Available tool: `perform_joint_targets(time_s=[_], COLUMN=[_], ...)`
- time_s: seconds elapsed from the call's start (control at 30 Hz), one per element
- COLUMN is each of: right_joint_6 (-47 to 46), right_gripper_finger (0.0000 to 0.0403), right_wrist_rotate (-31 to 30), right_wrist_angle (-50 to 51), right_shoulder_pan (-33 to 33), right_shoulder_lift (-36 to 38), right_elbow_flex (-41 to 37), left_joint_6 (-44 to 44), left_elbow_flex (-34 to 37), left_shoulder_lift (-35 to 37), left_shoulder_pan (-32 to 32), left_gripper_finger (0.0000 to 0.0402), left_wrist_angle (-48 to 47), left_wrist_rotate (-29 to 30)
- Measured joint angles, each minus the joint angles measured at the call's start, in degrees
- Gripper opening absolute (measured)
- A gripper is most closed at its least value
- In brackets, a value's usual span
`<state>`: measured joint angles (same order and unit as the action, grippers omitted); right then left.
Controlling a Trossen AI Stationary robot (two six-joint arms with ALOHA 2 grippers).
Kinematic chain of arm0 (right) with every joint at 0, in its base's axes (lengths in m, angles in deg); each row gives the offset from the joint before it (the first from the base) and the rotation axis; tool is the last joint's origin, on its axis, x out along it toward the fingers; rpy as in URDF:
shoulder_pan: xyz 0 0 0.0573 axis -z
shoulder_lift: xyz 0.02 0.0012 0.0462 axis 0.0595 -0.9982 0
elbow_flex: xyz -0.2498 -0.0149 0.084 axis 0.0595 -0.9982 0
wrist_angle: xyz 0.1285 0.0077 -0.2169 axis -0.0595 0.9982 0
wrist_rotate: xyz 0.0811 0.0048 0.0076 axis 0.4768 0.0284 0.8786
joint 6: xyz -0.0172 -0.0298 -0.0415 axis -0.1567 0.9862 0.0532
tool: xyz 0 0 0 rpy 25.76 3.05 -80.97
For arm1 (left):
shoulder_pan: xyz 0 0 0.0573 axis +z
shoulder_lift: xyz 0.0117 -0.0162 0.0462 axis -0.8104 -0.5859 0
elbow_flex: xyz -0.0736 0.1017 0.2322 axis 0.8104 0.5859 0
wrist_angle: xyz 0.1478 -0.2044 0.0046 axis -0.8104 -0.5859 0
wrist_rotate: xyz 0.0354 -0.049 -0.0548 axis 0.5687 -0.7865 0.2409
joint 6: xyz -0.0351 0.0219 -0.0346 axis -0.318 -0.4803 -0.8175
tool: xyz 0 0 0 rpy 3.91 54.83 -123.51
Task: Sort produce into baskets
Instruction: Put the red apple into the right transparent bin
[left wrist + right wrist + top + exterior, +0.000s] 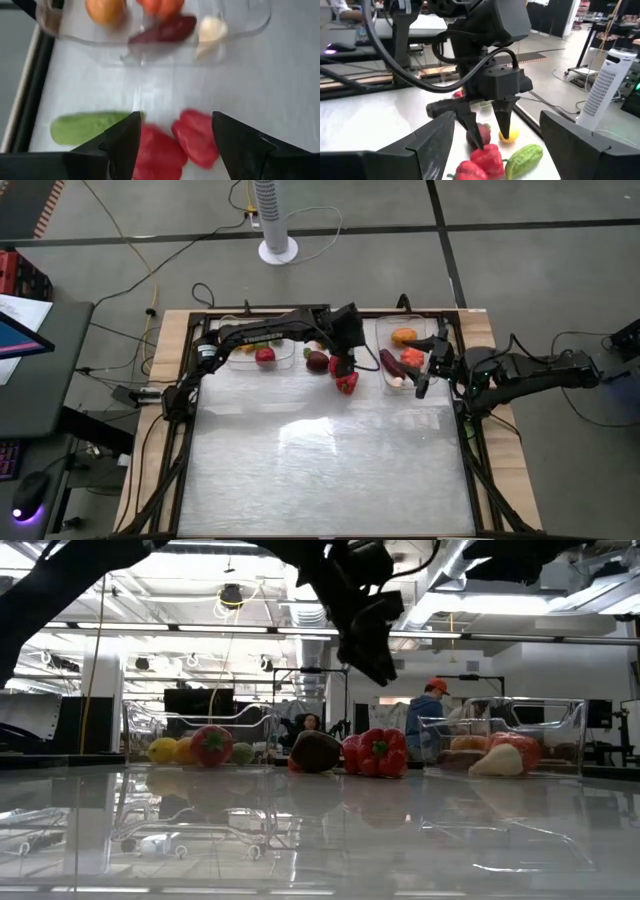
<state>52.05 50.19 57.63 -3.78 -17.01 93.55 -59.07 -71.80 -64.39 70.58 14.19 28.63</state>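
My left gripper point(342, 366) hangs open above two red peppers point(197, 136) that lie on the table between the two clear baskets; its fingers point down and stand clear of them point(378, 752). A green cucumber point(85, 127) and a dark red piece point(315, 752) lie beside the peppers. The left basket point(262, 362) holds yellow, red and green pieces. The right basket point(385, 330) holds an orange piece, a red piece, a purple eggplant point(165, 31) and a white garlic point(212, 29). My right gripper point(428, 366) is open and empty over the right basket's right side.
The table's whole near half point(330, 460) is bare glossy surface. A small yellow piece point(509, 135) lies by the cucumber. The two arms are close together near the right basket. People show in the room behind the table point(430, 700).
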Motion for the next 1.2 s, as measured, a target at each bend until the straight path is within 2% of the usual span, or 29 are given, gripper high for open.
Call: perform_joint_targets(time_s=[0.17,0.33,0.43,0.53,0.63,0.73,1.03,1.2], right_joint_6=[-1.0,-1.0,-1.1,-1.1,-0.7,0.5,2.9,3.7], right_gripper_finger=[0.0319,0.0319,0.0319,0.0319,0.0319,0.0319,0.0319,0.0319], right_wrist_rotate=[-3.3,-6.9,-8.6,-9.0,-9.1,-9.1,-8.9,-8.7], right_wrist_angle=[1.3,1.5,1.2,0.1,-1.2,-2.7,-4.0,-4.5], right_shoulder_pan=[-2.7,-5.1,-5.9,-6.1,-6.1,-5.9,-4.6,-3.9], right_shoulder_lift=[0.0,0.0,0.0,-0.2,-0.6,-0.9,-2.1,-2.9], right_elbow_flex=[0.0,0.0,0.0,0.0,0.0,0.0,0.0,0.0], left_joint_6=[1.3,1.5,1.4,-1.8,-3.4,-1.4,2.7,6.0], left_elbow_flex=[7.4,20.5,29.5,35.6,37.5,37.7,37.6,37.6], left_shoulder_lift=[2.7,9.9,15.2,18.9,19.9,18.8,16.0,14.1], left_shoulder_pan=[-2.2,-4.2,-4.5,-4.3,-3.5,-3.3,-2.4,-1.0], left_gripper_finger=[0.022,0.0213,0.0212,0.0212,0.0213,0.0224,0.0327,0.0346], left_wrist_angle=[2.7,14.3,21.8,24.9,21.9,18.3,18.5,17.9], left_wrist_rotate=[2.3,5.8,10.1,15.7,18.3,20.1,21.8,19.2])
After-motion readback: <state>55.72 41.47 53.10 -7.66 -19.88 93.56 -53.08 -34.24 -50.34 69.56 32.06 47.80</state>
